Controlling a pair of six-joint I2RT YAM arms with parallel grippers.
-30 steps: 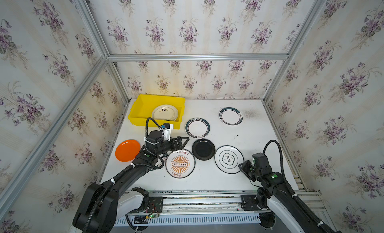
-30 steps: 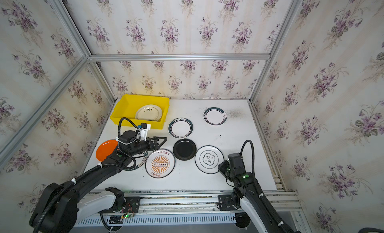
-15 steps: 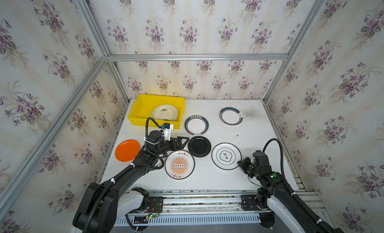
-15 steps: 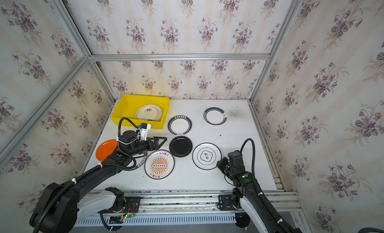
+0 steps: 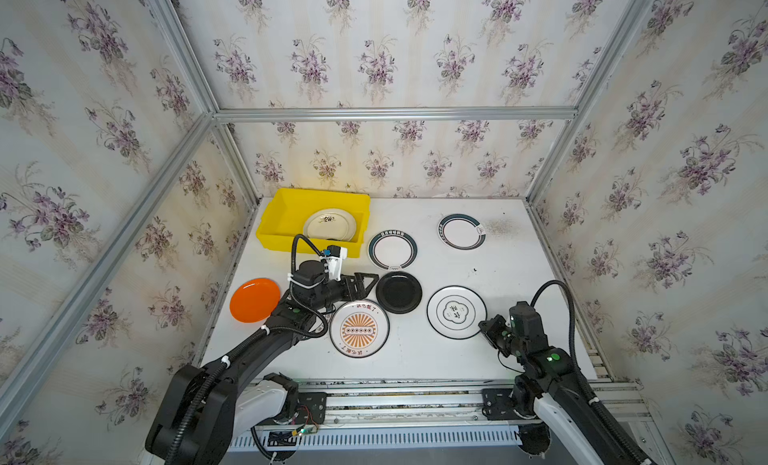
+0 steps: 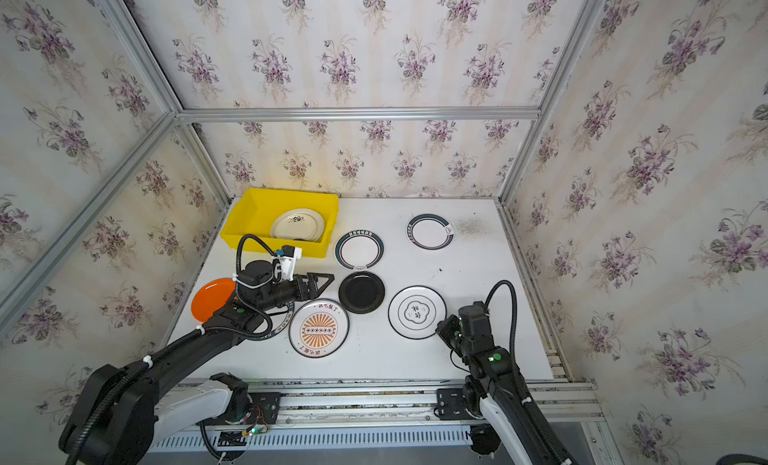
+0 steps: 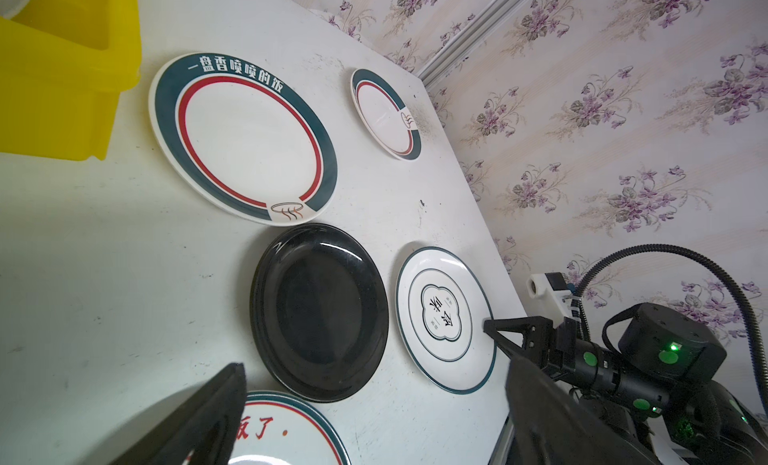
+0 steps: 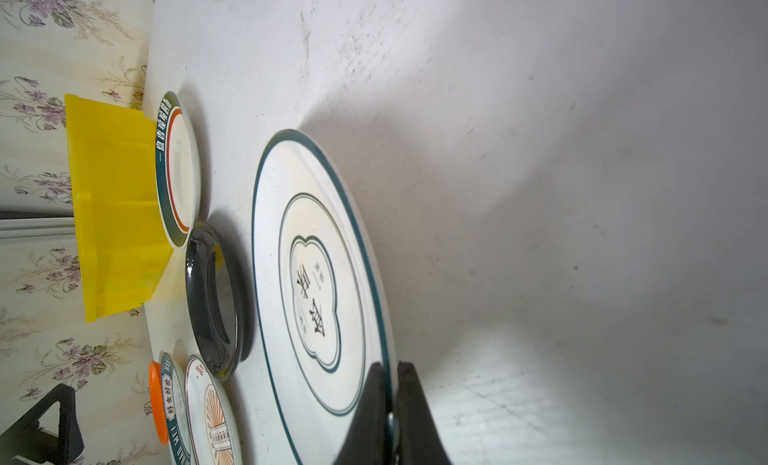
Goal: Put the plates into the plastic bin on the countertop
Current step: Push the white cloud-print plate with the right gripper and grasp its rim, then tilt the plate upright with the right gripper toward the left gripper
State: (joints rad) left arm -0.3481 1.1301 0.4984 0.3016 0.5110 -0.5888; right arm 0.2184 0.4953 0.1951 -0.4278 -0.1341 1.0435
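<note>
Now | right gripper (image 8: 390, 371) clenched on emblem plate (image 5: 456, 312) rim, looser before | black plate (image 5: 399, 292) shoved leftward | left gripper (image 5: 371, 286) stays spread wide

Bare bench (image 5: 523, 267) runs along the right edge. Around the black plate (image 5: 399, 292), other plates (image 5: 392, 250) block twelve, four and seven o'clock.

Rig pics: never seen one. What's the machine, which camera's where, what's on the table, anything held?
Two robot arms with two-finger grippers work a white countertop. Both top views come from one overhead stereo camera; each wrist view rides on its arm. The yellow bin holds a cream plate. Loose on it: three green-rimmed plates, a black plate, a sunburst plate, an orange plate, an emblem plate. The right gripper is shut on the emblem plate's rim; the left gripper is open and empty beside the black plate.
</note>
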